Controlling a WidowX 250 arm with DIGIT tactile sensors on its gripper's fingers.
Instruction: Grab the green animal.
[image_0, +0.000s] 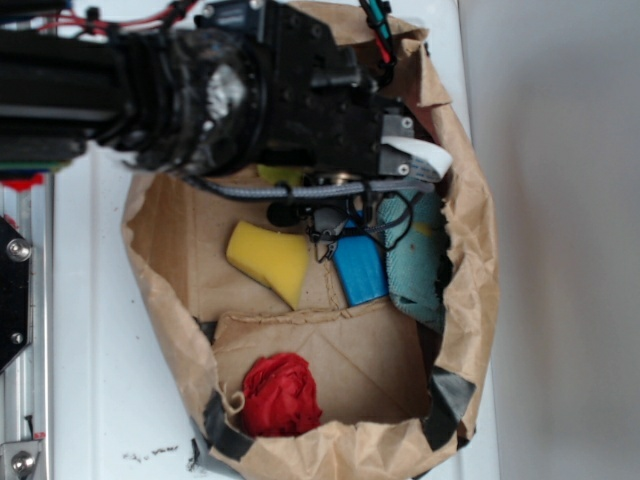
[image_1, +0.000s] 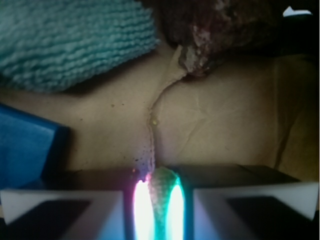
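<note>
My gripper (image_1: 160, 186) closed to a slit on a sliver of green.

In the wrist view my two white pads (image_1: 65, 210) stand almost together, and a pale green, textured piece of the green animal (image_1: 161, 196) is pinched between them, just above the brown paper floor. A blue block (image_1: 25, 145) lies to one side and the teal cloth (image_1: 65, 40) beyond it. From outside, my arm covers the animal; I hang inside the paper bag (image_0: 470, 280), the yellow sponge wedge (image_0: 270, 258) nearby, a red crumpled ball (image_0: 282, 395) well apart.
</note>
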